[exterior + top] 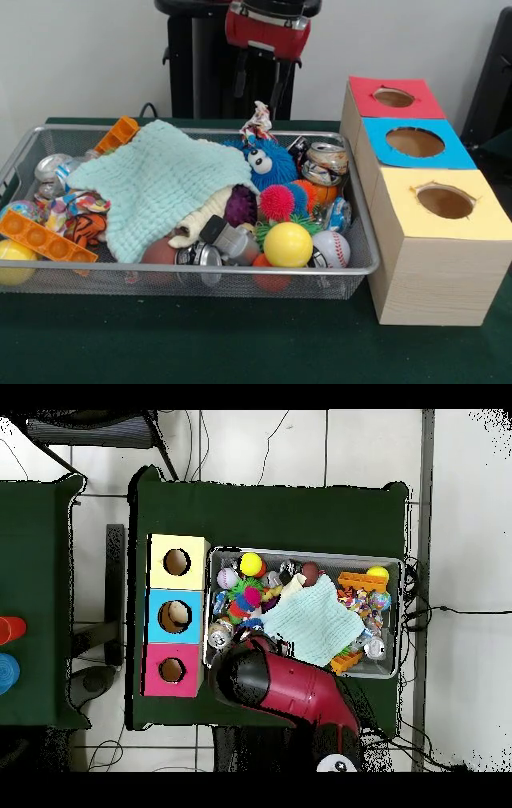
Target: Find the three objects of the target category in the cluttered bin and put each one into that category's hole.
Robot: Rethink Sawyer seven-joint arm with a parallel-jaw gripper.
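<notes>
The wire-mesh bin [200, 270] is full of toys and shows from above in the overhead view [300, 554]. The orange tiger-striped toy [84, 228] lies at its left. The cream-yellow toy [204, 212] lies mid-bin, half under a mint cloth [156, 188]. I cannot pick out a third soft toy for certain. The red-panelled hole [394, 98] is farthest back on the wood-grain box; its panel also shows in the overhead view [155, 670]. My gripper [259, 86] hangs open and empty above the bin's far edge, over a patterned fabric piece [258, 122]. In the overhead view the red arm [290, 689] hides it.
A blue fuzzy monster [268, 160], spiky balls [276, 202], a yellow ball [288, 244], a baseball [330, 248], crushed cans [324, 164] and an orange tray [40, 236] crowd the bin. Blue-panelled [414, 142] and yellow-panelled [445, 202] holes sit nearer the camera.
</notes>
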